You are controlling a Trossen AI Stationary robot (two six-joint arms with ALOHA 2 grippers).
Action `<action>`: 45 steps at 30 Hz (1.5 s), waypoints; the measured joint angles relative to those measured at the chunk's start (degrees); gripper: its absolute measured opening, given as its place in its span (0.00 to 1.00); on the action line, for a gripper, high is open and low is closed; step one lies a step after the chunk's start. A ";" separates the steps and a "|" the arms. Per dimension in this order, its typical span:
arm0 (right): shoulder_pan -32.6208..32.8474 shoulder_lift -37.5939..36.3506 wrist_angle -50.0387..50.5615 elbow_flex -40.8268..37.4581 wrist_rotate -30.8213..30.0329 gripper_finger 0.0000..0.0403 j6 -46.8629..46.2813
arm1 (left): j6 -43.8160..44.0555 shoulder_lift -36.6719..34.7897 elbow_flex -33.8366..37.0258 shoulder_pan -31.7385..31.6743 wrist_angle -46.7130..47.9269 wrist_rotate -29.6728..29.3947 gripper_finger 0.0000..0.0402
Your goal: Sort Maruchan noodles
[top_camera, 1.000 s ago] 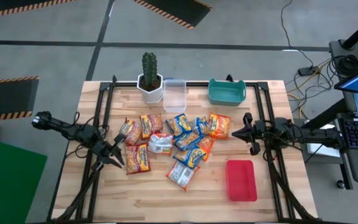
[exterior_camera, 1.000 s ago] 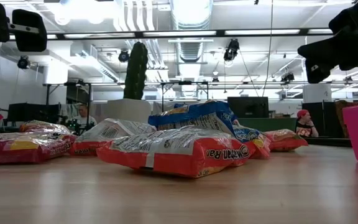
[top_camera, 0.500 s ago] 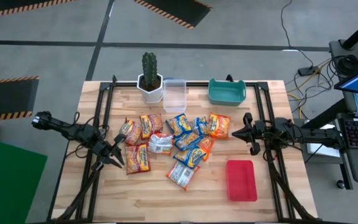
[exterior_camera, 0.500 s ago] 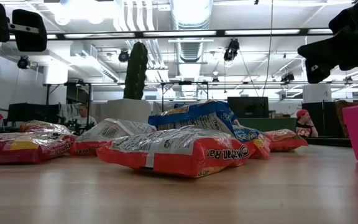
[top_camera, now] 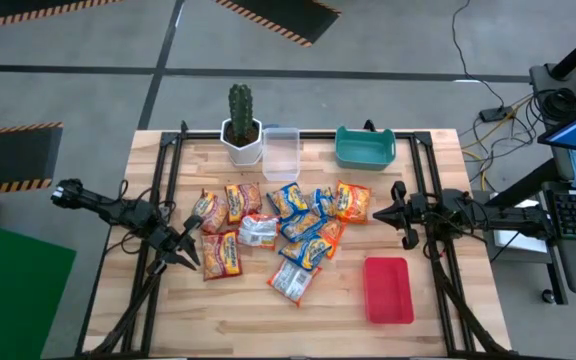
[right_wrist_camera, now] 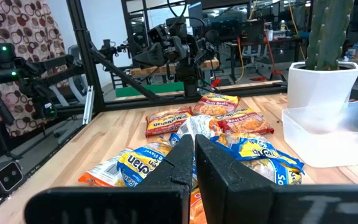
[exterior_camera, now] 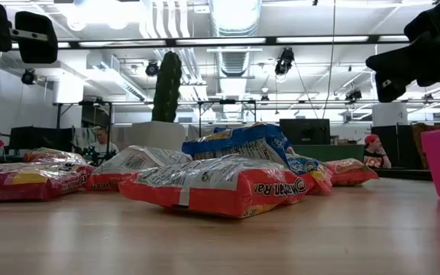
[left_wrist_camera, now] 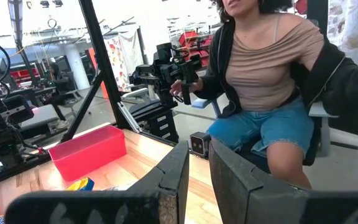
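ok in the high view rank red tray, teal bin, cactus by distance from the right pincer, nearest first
From the right pincer, beside the noodle pile:
1. Red tray, just toward the table's front.
2. Teal bin, at the back edge; close to the tray's distance, hard to call.
3. Cactus, back edge, well to the left.

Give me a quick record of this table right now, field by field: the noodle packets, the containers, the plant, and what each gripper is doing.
noodles: pile of ramen packets loose on the table's middle, none in a container
red tray: near right side, empty
teal bin: far edge, empty
clear tub: far edge, between cactus and teal bin, empty
cactus: in a white pot, far edge
left gripper: at the pile's left edge, nearly closed, holding nothing
right gripper: right of the pile, shut, empty
person: seated beyond the table
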State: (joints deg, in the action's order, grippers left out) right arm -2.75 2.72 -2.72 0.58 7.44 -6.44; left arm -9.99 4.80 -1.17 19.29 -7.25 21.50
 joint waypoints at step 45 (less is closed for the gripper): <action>-0.01 17.90 -11.67 11.84 -7.49 0.02 -22.05 | 3.19 21.90 -15.36 0.17 -50.37 -8.06 0.11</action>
State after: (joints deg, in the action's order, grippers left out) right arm -2.76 20.62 -14.39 12.42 -0.05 -28.49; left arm -6.80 26.70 -16.52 19.46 -57.61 13.44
